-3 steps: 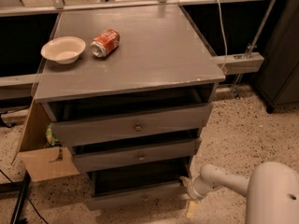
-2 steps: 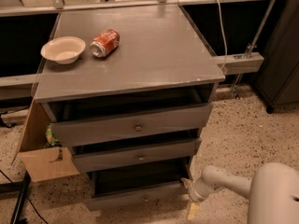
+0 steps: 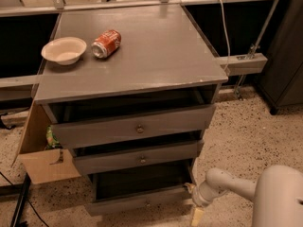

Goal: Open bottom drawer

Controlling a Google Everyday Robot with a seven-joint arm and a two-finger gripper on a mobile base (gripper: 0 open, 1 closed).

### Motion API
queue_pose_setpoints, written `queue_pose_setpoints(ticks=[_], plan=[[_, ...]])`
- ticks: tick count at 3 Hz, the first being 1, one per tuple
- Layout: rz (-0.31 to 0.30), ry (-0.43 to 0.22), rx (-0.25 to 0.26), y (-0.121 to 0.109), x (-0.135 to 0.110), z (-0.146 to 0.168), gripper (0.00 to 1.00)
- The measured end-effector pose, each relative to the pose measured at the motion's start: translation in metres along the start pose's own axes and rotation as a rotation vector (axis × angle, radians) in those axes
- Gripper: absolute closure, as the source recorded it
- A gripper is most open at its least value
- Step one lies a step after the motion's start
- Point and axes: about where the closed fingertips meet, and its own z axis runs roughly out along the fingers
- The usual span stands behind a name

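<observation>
Tan box point(image 3: 45, 167): open, against the cabinet's left side at floor level; something green point(image 3: 51, 138) shows just behind its upper edge.
Bowl point(image 3: 64, 50): pale and empty, upright on the left part of the cabinet top point(image 3: 156, 56).
Can point(image 3: 106, 43): red, lying on its side just right of the bowl, not touching it.
Top drawer point(image 3: 109, 131): the tallest grey front, round knob at centre, pulled out a little with a dark gap above it.
Middle drawer point(image 3: 113, 162): a narrower grey front below it, also slightly out.
Bottom drawer point(image 3: 137, 200): lowest of the three, near the floor; its thin front stands well forward of the cabinet and the dark inside is open to view from above.
Gripper point(image 3: 193, 202): low down at the right end of the bottom drawer's front, right against its corner; it is spread, not closed on anything.
Arm point(image 3: 234, 186): pale grey, reaching in from the lower right towards the drawer.
Floor point(image 3: 246, 131): speckled, light-coloured.
</observation>
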Motion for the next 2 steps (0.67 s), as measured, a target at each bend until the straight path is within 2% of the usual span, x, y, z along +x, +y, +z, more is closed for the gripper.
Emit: queue_pose_setpoints(ticks=[2], plan=[[0.027,-0.008,-0.039,0.0076,0.0013,-0.0037,0.00]])
